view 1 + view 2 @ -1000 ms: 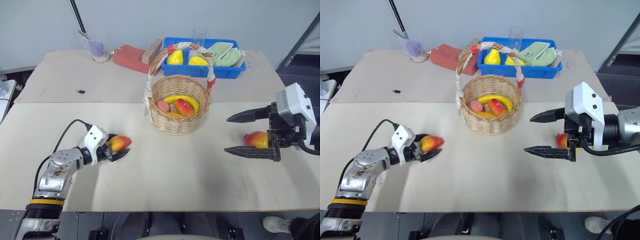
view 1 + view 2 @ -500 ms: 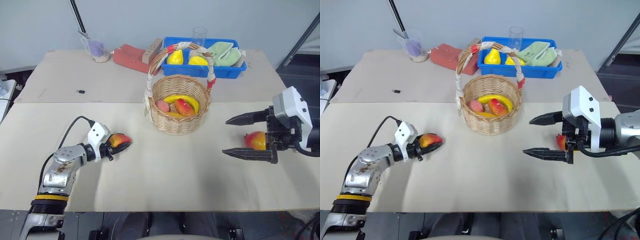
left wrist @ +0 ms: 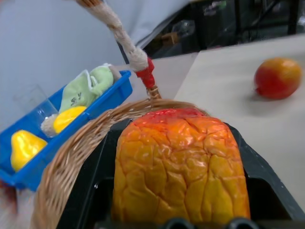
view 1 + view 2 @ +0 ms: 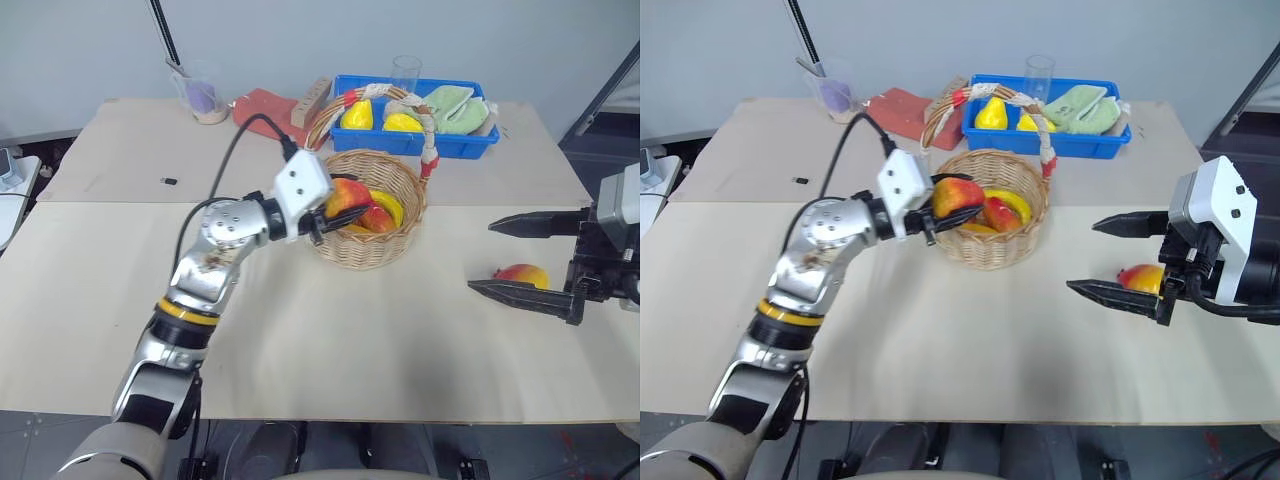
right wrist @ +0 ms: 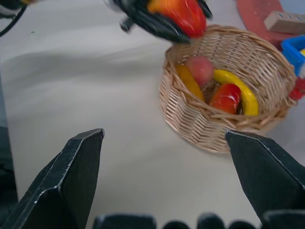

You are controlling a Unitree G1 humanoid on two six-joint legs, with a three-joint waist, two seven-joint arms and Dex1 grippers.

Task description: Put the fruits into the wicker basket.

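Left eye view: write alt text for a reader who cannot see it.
The left gripper holds a red-and-yellow fruit at the rim of the wicker basket. The open right gripper flanks a second fruit on the table.

left hand (image 3: 181, 191) grips a fruit (image 3: 180, 162) at the wicker basket (image 3: 71, 157) rim.

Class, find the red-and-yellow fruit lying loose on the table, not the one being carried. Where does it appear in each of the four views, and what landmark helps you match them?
Left eye view: loose fruit at right, between the open right tool's fingers.
Right eye view: same spot.
Left wrist view: upper right, on the table beyond the basket.
Right wrist view: not in it.
Shared landmark: the wicker basket, also.
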